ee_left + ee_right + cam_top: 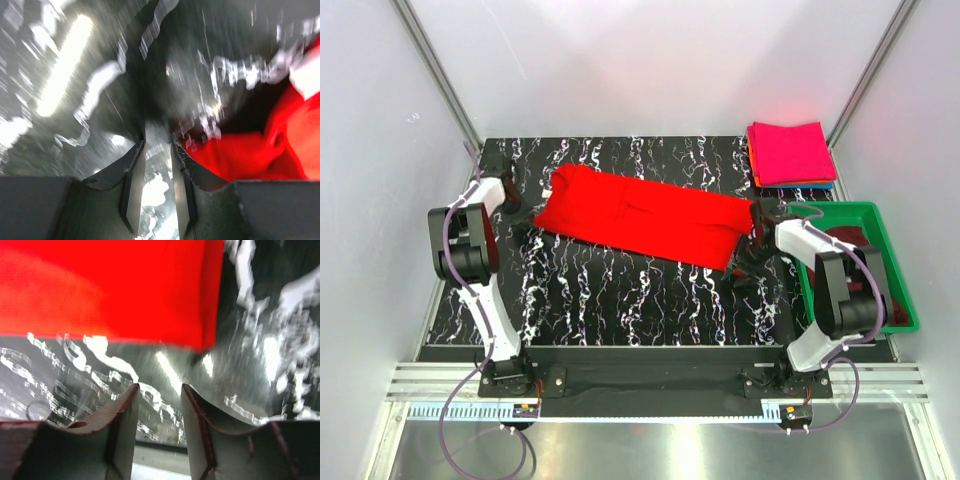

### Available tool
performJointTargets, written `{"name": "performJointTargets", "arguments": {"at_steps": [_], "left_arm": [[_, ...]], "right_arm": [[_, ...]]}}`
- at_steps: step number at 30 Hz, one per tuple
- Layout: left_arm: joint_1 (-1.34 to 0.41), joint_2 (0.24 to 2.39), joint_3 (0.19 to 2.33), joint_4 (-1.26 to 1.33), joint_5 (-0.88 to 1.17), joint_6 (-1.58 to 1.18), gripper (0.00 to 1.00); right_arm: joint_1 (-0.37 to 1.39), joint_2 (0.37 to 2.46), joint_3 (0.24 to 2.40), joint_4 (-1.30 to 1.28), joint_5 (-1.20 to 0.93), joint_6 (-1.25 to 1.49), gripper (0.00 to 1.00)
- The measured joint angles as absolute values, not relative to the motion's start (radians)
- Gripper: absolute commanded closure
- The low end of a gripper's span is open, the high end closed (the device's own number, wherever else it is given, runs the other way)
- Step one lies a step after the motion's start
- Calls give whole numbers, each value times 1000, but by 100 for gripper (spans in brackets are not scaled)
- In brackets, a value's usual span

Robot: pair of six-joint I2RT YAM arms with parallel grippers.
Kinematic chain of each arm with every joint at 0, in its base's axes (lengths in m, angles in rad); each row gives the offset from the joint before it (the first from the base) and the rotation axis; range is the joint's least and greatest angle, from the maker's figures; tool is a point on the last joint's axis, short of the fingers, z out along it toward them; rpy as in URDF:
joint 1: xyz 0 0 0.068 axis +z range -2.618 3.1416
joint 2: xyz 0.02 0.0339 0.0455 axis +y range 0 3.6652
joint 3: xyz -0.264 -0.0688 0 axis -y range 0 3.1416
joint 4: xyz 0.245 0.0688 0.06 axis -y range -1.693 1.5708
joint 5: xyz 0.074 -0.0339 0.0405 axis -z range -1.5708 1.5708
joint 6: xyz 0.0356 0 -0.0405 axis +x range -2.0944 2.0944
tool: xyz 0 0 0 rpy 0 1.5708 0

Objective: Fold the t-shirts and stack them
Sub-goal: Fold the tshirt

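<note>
Two arms flank a bright red t-shirt (640, 218) spread flat on the black marbled table (620, 300), its long axis slanting from far left to near right; which end is the collar I cannot tell. At the left, elbow raised, the left gripper (157, 145) sits low by the shirt's end, fingers slightly parted on nothing, cloth just beside them. At the shirt's right corner the right gripper (160, 387) hangs low, fingers parted and empty, the hem just beyond. Far right, a folded magenta-pink t-shirt (790, 150) tops a stack in the back corner; a dark maroon t-shirt (845, 238) lies in the green bin (895, 290).
</note>
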State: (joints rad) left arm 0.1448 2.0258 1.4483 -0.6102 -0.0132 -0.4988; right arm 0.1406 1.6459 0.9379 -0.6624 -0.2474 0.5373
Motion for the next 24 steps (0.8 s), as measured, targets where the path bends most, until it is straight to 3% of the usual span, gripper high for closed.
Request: {"name": "performJointTargets", "arguments": {"at_steps": [6, 12, 15, 19, 24], "left_arm": [[163, 1985, 1514, -662, -29, -478, 65], [99, 1822, 1419, -594, 106, -498, 64], [72, 1850, 1419, -530, 203, -506, 64], [65, 1954, 1427, -461, 303, -514, 64], [72, 2114, 1525, -519, 303, -496, 65]], "right_arm": [[155, 1573, 1026, -745, -232, 538, 48], [141, 1810, 1401, -747, -189, 469, 55], [123, 1957, 1542, -733, -146, 424, 59], [106, 2095, 1655, -753, -86, 382, 74], [102, 2167, 1665, -752, -62, 347, 85]]}}
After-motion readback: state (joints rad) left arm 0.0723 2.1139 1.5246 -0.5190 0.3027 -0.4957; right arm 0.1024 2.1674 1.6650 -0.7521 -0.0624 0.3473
